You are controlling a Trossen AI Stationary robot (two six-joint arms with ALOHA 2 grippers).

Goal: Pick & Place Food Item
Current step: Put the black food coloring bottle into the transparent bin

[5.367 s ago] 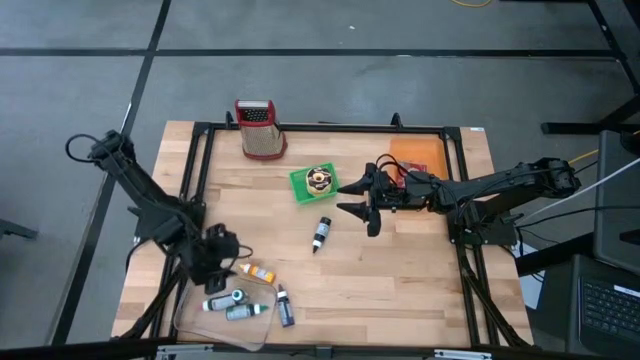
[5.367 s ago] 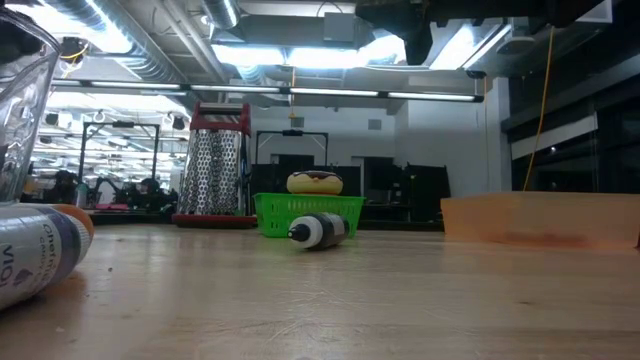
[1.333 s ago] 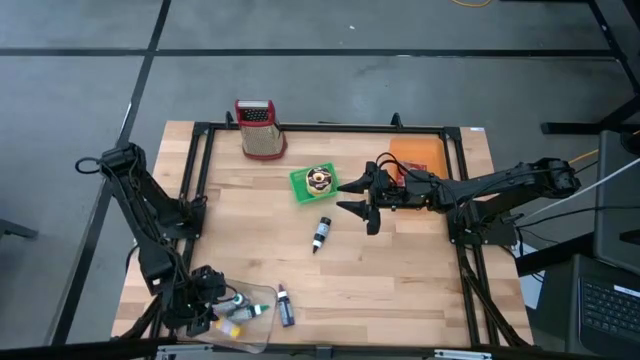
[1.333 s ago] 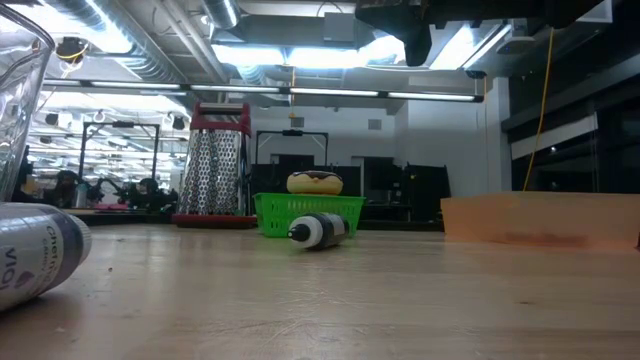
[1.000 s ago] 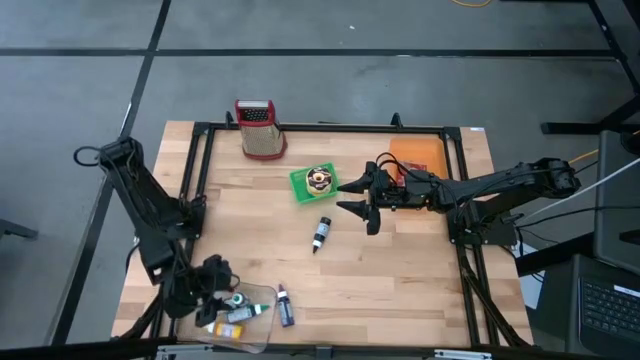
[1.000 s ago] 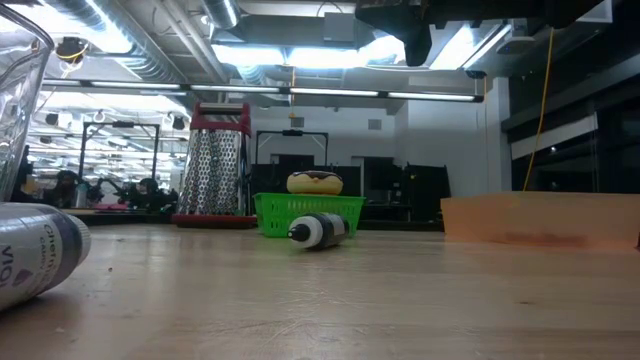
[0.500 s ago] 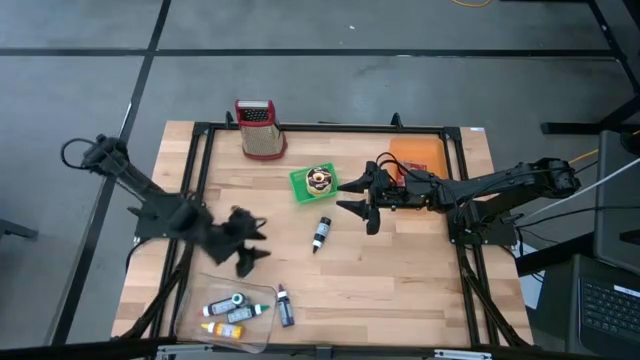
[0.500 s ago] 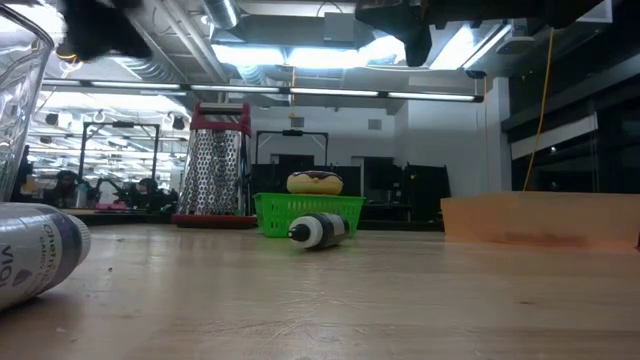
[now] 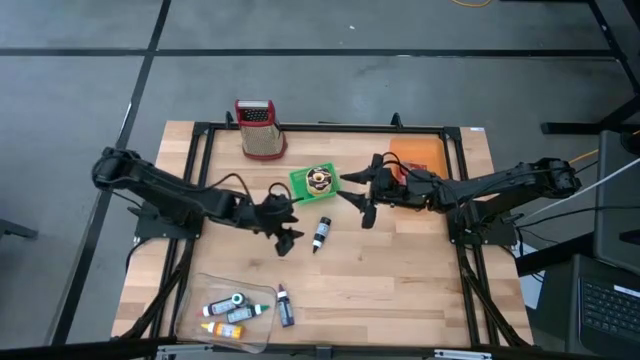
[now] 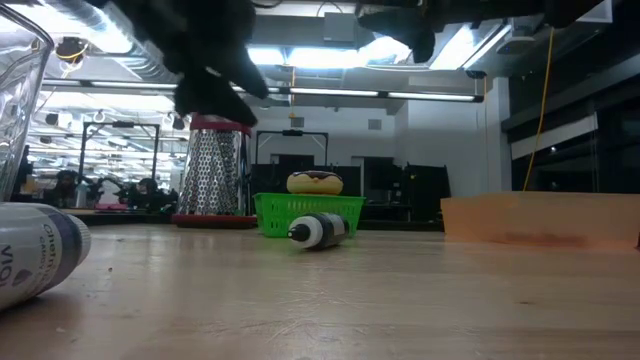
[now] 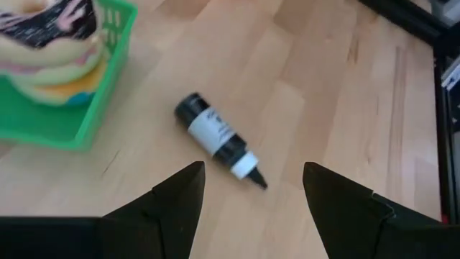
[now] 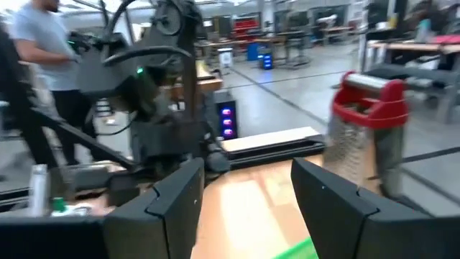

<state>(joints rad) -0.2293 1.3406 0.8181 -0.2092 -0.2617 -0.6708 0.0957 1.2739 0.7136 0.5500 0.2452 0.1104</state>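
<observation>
- The doughnut (image 9: 319,179) is sitting in the green basket (image 9: 303,188), which is keeping it contained and lifted clear of the board; from table height it is showing above the basket rim, so it should be reachable from above without shifting the basket.
- The left gripper (image 9: 284,223) is hanging empty with its jaws spread wide, presumably opened ready for a pick. The basket is lying just beyond and to one side of its fingertips; in its wrist view only a corner of the basket and part of the doughnut are showing.
- The black bottle (image 9: 321,234) is lying on its side directly ahead of the left gripper, close to it and nearer than the doughnut, with its cap pointing away from the basket.
- The right gripper (image 9: 360,196) is also hovering empty and spread, just beside the basket's far edge, so the doughnut is sitting between the two grippers.
- Which arm is going for the doughnut cannot be told; the left arm is blurred in the low view.
- The box grater (image 9: 258,127) is standing upright well beyond the basket from the left gripper; the clear tray (image 9: 195,310) of small bottles is lying well behind that gripper.
</observation>
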